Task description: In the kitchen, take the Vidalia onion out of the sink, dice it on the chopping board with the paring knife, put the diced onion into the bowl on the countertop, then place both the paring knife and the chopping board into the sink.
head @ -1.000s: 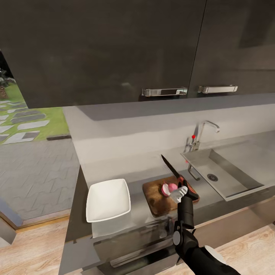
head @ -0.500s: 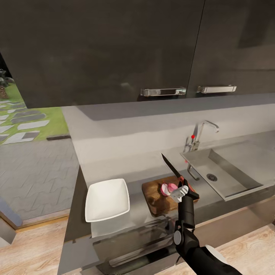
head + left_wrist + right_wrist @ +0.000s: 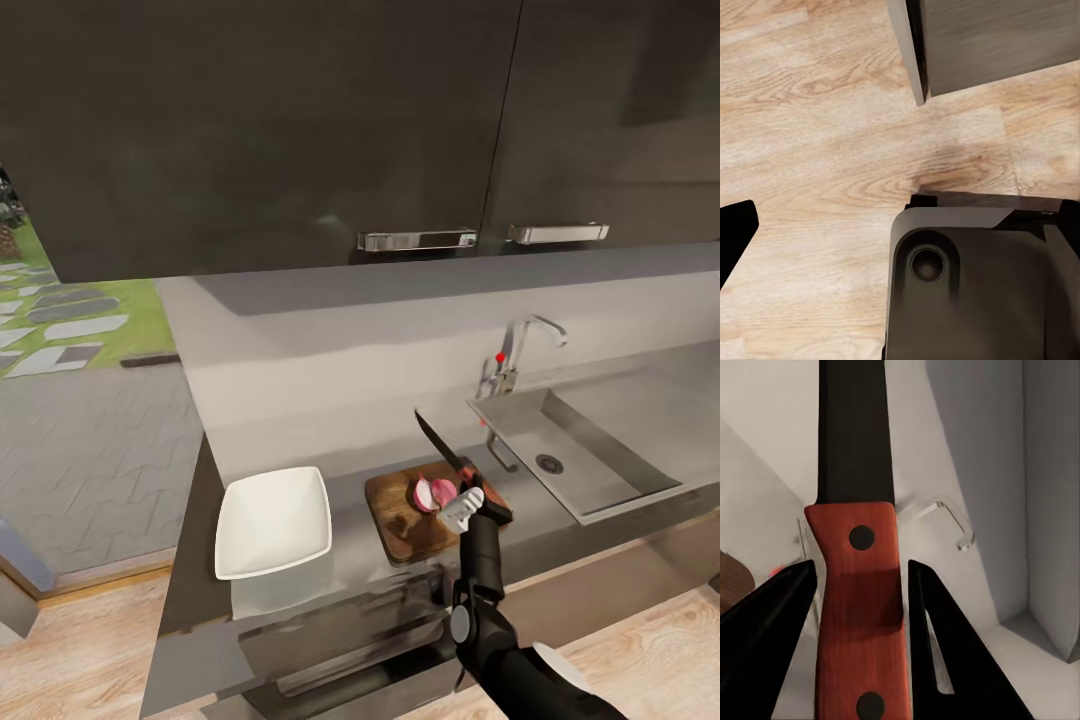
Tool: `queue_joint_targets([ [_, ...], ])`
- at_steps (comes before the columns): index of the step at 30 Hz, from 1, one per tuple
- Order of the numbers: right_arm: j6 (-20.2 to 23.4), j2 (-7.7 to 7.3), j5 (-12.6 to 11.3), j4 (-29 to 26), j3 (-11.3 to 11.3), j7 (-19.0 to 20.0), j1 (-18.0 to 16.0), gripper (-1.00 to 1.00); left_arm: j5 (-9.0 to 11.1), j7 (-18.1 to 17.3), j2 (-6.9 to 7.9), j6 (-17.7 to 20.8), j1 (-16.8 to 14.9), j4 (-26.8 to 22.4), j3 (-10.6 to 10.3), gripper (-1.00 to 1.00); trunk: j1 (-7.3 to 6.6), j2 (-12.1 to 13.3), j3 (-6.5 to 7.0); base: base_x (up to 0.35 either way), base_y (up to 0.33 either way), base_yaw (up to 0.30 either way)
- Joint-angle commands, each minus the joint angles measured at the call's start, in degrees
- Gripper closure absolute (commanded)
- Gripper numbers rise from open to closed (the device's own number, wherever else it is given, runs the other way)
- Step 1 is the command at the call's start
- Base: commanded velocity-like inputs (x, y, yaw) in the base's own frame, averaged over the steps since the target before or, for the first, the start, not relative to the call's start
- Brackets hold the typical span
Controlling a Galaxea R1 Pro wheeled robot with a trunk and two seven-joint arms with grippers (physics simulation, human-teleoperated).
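My right gripper [image 3: 470,499] is shut on the paring knife's red handle [image 3: 859,607]. The knife [image 3: 441,449] has its dark blade slanting up and away over the far edge of the chopping board [image 3: 400,520]. The brown board lies on the dark countertop [image 3: 355,560]. On it, just left of the gripper, the Vidalia onion [image 3: 434,493] lies as two pinkish-red halves. The white square bowl [image 3: 272,520] sits left of the board. The steel sink [image 3: 590,470] with its chrome tap [image 3: 520,350] is to the right. One black finger [image 3: 735,236] of my left gripper sits far out at the frame's edge.
Dark wall cabinets [image 3: 300,130] with metal handles hang low over the counter. The counter ends just left of the bowl, with wooden floor [image 3: 80,650] and a paved yard beyond. In the left wrist view, my base [image 3: 967,292] stands on the floor by a cabinet corner.
The whole picture has shifted slightly left, so the camera moved. The knife stays in my right gripper over the board. The onion's two halves now show apart more plainly.
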Motion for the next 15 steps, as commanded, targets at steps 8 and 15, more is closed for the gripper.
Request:
queue_joint_targets([
  [8,0.3,1.41,0.2,3.2,0.2,0.5,-0.1,1.0,0.6,0.1,-0.03,-0.4,-0.1,0.2,-0.5,-1.0,0.03,-0.1,-0.12,0.0,0.0,0.0],
  [15,0.3,2.64,0.2,6.2,0.2,0.8,-0.1,1.0,0.6,0.1,-0.03,-0.5,-0.1,0.2,-0.5,-1.0,0.03,-0.1,-0.12,0.0,0.0,0.0],
])
